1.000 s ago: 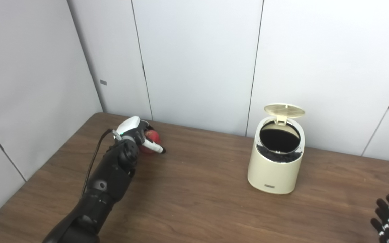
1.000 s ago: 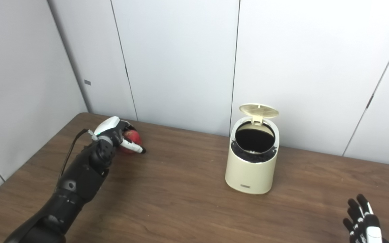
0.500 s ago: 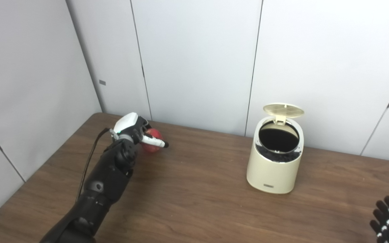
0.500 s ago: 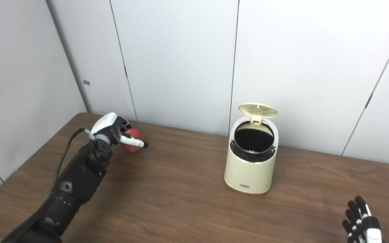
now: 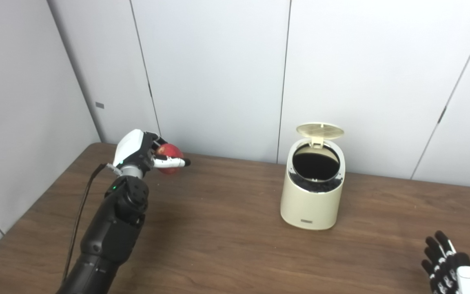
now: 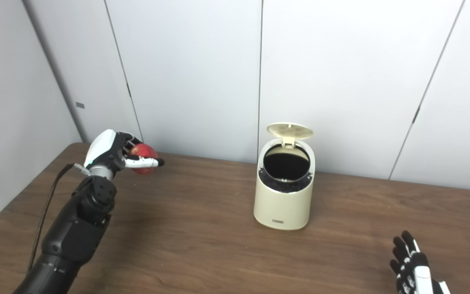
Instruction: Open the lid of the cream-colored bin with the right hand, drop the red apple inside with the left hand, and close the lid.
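Observation:
The cream-colored bin [image 5: 311, 203] stands on the brown table toward the back, right of the middle. Its round lid [image 5: 320, 130] is tipped up at the rear and the dark inside shows. My left hand [image 5: 141, 152] is at the back left, raised above the table and shut on the red apple [image 5: 169, 157], well left of the bin. My right hand [image 5: 449, 266] is held above the table at the front right corner with its fingers spread and nothing in them.
White wall panels [image 5: 218, 73] close off the back and left sides of the table [image 5: 218, 237]. A black cable [image 5: 80, 212] hangs along my left forearm.
My left hand has lifted the apple off the table and carried it up. The camera has also shifted, so the whole picture sits differently. The bin and its lid have not moved.

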Robot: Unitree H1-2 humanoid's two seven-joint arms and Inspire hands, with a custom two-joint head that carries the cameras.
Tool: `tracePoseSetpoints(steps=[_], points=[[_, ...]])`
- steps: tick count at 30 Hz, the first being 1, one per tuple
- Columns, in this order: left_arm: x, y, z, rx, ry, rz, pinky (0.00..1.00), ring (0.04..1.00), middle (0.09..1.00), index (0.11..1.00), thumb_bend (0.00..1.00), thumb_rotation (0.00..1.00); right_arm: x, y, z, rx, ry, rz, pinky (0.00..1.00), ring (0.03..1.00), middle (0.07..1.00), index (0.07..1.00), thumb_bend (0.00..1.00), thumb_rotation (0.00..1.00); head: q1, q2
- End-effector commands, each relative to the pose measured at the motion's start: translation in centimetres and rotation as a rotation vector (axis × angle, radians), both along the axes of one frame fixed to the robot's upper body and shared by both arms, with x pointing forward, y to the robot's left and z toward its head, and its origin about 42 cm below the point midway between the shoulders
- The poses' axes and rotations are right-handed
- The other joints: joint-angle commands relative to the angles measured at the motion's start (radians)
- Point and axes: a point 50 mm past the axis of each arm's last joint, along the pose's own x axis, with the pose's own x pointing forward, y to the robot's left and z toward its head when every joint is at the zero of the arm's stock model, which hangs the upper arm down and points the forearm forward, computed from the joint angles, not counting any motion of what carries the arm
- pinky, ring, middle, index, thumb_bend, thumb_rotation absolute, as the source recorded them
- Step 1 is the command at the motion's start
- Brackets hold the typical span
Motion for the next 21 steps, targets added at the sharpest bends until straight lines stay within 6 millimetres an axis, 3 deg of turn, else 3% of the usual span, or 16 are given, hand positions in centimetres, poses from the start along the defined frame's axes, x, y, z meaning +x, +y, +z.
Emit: tracePoseSetpoints(steps=[1, 11, 16, 21], points=[[-0.5, -1.2, 3.2, 0.003, -0.154, -0.034, 0.4, 0.454, 0.494, 0.466, 0.48, 0.0, 0.4, 0.2, 1.2, -0.016, -0.094, 0.016, 0.97, 0.986, 0.967, 0.981, 0.47, 1.0, -0.006, 0.0], [-4.8, -9.4, 4.9, -0.023, -0.295, -0.272, 0.39, 0.444, 0.495, 0.472, 0.48, 0.0, 0.8, 1.0, 0.5, -0.025, -0.09, 0.014, 0.94, 0.97, 0.948, 0.959, 0.54, 1.0, -0.087, -0.013], [-5.6, -12.9, 5.0, -0.041, -0.34, -0.328, 0.35, 0.412, 0.469, 0.507, 0.48, 0.0, 1.0, 1.3, 0.2, -0.03, -0.087, 0.013, 0.91, 0.962, 0.941, 0.951, 0.54, 0.99, -0.11, -0.022], [-6.1, -16.4, 4.7, -0.055, -0.388, -0.386, 0.31, 0.4, 0.507, 0.505, 0.47, 0.0, 1.0, 2.0, -0.1, -0.024, -0.083, 0.008, 0.9, 0.954, 0.937, 0.945, 0.57, 0.98, -0.144, -0.03]])
